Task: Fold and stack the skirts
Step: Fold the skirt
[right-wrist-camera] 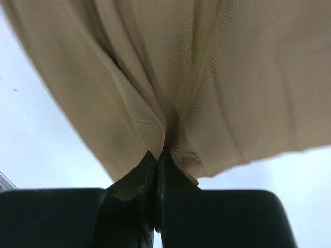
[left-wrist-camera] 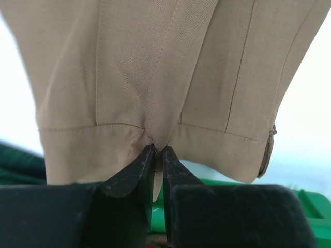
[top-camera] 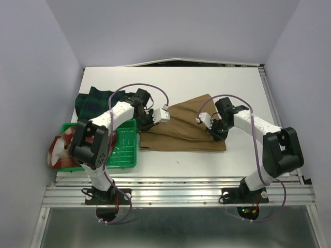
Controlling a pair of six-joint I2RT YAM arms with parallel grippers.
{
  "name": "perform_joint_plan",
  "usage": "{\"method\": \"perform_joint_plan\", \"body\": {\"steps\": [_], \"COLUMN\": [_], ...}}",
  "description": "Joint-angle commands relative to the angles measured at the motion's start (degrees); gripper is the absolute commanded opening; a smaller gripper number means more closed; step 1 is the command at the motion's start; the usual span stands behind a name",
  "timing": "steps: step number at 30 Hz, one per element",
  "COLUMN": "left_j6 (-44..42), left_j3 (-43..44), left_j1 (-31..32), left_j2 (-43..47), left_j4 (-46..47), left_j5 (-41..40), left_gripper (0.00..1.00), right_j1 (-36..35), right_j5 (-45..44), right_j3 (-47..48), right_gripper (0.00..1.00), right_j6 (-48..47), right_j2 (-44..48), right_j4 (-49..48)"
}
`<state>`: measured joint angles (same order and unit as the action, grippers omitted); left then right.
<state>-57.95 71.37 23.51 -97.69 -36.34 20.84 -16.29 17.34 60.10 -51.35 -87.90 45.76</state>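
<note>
Laterally, tan pleated skirt (top-camera: 181,133) stretched left-right over counter (top-camera: 207,82): left end effector (left-wrist-camera: 158,151) pinched waistband (left-wrist-camera: 98,138), right end effector (right-wrist-camera: 156,154) pinched opposite edge.

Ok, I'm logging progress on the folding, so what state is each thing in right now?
tan skirt: partly on the table, pinched by both grippers, not yet neatly folded
left gripper: shut on tan skirt
right gripper: shut on tan skirt
tartan skirt: folded, far left
plaid skirt: bunched over the tray's left end
green tray: flat on the table
</note>
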Motion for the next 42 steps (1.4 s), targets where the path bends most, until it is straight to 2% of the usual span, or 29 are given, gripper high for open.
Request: {"method": "perform_joint_plan", "body": {"steps": [1,3,5,6,7,8,13,15,19,22,24,27,28,31,36,39,42], "left_j6": [3.01,4.08,4.16,4.16,4.34,5.3,10.75,12.24,14.97,16.12,17.26,19.01,19.63,21.91,25.86,30.95,38.69], "left_j3": [-2.29,-3.43,-4.39,-4.4,-4.31,-3.62,-0.36,-0.09,0.26,-0.09,-0.09,-0.79,-1.15,-2.2,-1.42,2.0,5.0], "left_j1": [2.94,4.17,4.7,4.71,4.71,4.71,4.62,4.62,4.62,4.7,4.71,5.58,5.93,8.56,13.57,15.78,16.04], "left_j2": [0.22,1.18,3.02,3.73,4.52,6.0,8.22,7.52,3.83,1.63,0.49,-0.31,-0.4,-1.54,-3.64,-4.35,-2.95], "left_j4": [-1.37,-0.93,-0.75,-0.75,-0.84,-0.93,0.3,2.48,4.69,6.36,6.54,6.72,7.41,7.86,9.96,12.42,15.42], "left_j5": [1.48,2.62,2.8,2.98,3.15,3.68,5.79,5.18,1.58,0.17,0.87,1.57,1.48,1.31,0.78,1.22,1.57], "left_gripper": [0.27,0.34,0.41,0.51,0.57,0.59,0.59,0.58,0.54,0.52,0.51,0.51,0.51,0.49,0.44,0.44,0.45], "right_j1": [-0.14,-0.14,-0.14,-0.14,-0.14,-0.14,-0.14,-0.14,0.38,1.61,2.23,3.55,4.33,4.87,4.87,5.39,7.23], "right_j5": [-5.73,-6.53,-5.83,-5.39,-5.3,-5.22,-1.45,-1.08,-7.4,-10.48,-11.63,-12.59,-13.12,-14.0,-15.58,-17.17,-16.99], "right_j3": [-3.41,-2.62,-1.65,-1.21,-0.25,0.45,5.99,5.74,5.03,6.25,9.67,20.03,25.11,32.52,45.07,47.75,44.42], "right_gripper": [0.01,0.09,0.35,0.51,0.7,0.72,0.73,0.7,0.57,0.55,0.54,0.51,0.51,0.51,0.64,0.69,0.73], "right_j6": [1.25,1.43,1.25,1.69,1.87,2.22,2.58,2.57,1.87,2.57,3.53,5.47,5.47,6.0,13.19,19.52,25.93], "right_j2": [-2.97,-4.47,-3.95,-3.08,-2.72,-2.54,-3.51,-4.73,-10.62,-15.97,-21.77,-27.57,-30.72,-34.7,-39.1,-37.8,-33.32], "right_j4": [-6.12,-5.68,-4.98,-4.89,-4.8,-4.28,0.38,-0.14,-3.38,-9.36,-11.56,-13.14,-13.67,-15.34,-19.91,-19.83,-19.48]}}
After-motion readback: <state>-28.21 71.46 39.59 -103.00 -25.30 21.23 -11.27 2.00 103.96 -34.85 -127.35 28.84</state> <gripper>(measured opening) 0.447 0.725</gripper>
